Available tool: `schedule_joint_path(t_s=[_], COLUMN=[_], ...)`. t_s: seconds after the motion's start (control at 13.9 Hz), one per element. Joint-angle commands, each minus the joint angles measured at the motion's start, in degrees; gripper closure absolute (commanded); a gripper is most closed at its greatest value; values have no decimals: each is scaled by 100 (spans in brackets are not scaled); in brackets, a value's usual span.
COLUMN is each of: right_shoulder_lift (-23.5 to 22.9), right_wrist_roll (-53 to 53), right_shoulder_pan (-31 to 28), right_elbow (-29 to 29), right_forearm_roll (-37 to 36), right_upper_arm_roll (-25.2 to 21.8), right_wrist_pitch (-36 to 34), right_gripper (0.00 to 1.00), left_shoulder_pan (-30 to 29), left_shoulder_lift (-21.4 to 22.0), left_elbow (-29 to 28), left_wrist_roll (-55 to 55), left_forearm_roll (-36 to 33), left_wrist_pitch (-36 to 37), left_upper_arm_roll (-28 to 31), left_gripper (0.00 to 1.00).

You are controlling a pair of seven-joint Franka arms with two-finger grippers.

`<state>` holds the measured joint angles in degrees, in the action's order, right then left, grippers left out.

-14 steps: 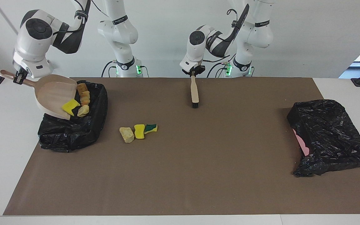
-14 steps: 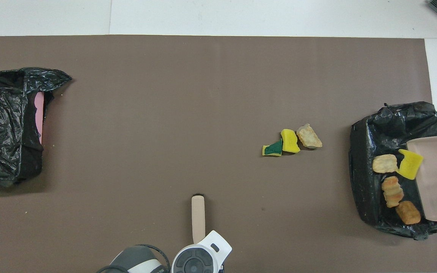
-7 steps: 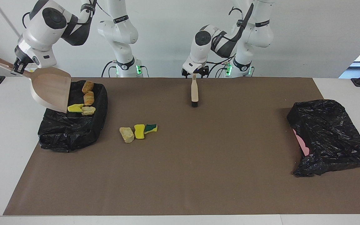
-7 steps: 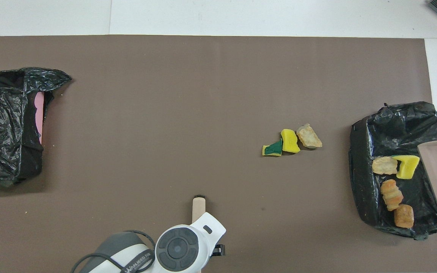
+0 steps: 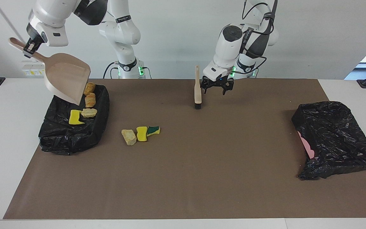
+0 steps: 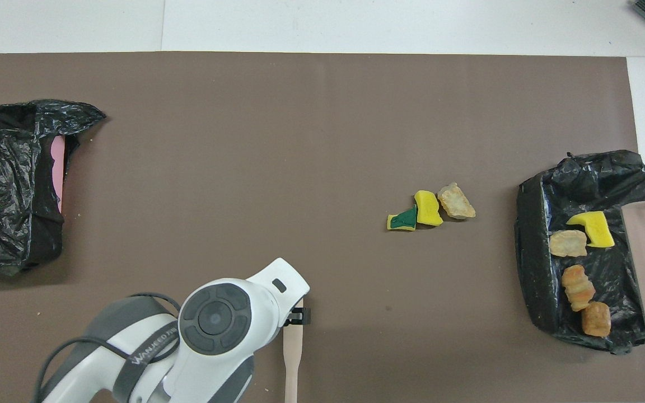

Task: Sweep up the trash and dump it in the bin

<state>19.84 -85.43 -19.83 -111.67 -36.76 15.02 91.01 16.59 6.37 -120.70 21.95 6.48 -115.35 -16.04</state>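
My right gripper (image 5: 28, 48) is shut on the handle of the beige dustpan (image 5: 67, 76), which hangs tilted, mouth down, over the black-bagged bin (image 5: 75, 135). Several pieces of trash lie in the bin (image 6: 535, 280): a yellow sponge (image 5: 74, 117), a beige chunk (image 5: 89, 112) and two brown lumps (image 5: 90, 100). Three more trash scraps (image 5: 141, 133) sit on the mat beside the bin, also seen from overhead as scraps (image 6: 428, 208). The brush (image 5: 197, 89) lies on the mat, free. My left gripper (image 5: 217, 89) hangs open just beside it, holding nothing.
A second crumpled black bag (image 5: 335, 140) with a pink thing inside lies at the left arm's end of the brown mat (image 5: 202, 178). From overhead, the left arm's wrist (image 6: 216, 319) covers the mat near the brush handle (image 6: 293, 358).
My left gripper let go of the brush and drew aside toward the left arm's end. The right arm lifted the dustpan; the scraps slid out of it into the bin.
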Motion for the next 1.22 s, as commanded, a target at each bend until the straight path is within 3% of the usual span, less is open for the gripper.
schedule_joint_path(t_s=[0.0, 0.29, 0.65, 0.86, 1.15], right_shoulder_lift=[108, 56, -786, -1882, -3685], right_wrist_roll=[1200, 3544, 7392, 8942, 10833], right_shoulder_pan=[-47, -56, -56, 153, 883], right_elbow=[5, -21, 101, 600, 2022], right_forearm_roll=[1132, 2152, 3050, 2912, 2674], right_upper_arm_roll=[185, 1037, 2039, 2523, 2515], right_wrist_pitch=[-259, -409, 327, 724, 725], right_gripper=[100, 100, 100, 100, 100], left_shoulder_pan=[-559, -938, -1456, -1519, -1528], left_shoulder_lift=[-284, -856, -760, -769, -725], left_elbow=[1018, 2741, 3228, 3385, 3386], left_wrist_roll=[-567, -858, -1394, -1640, -1703], left_forearm_roll=[-269, -543, -761, -859, -859], left_wrist_pitch=[747, 2163, 2684, 2877, 2798], left_upper_arm_roll=[-66, -66, -23, 13, 127], left_gripper=[0, 0, 0, 0, 0])
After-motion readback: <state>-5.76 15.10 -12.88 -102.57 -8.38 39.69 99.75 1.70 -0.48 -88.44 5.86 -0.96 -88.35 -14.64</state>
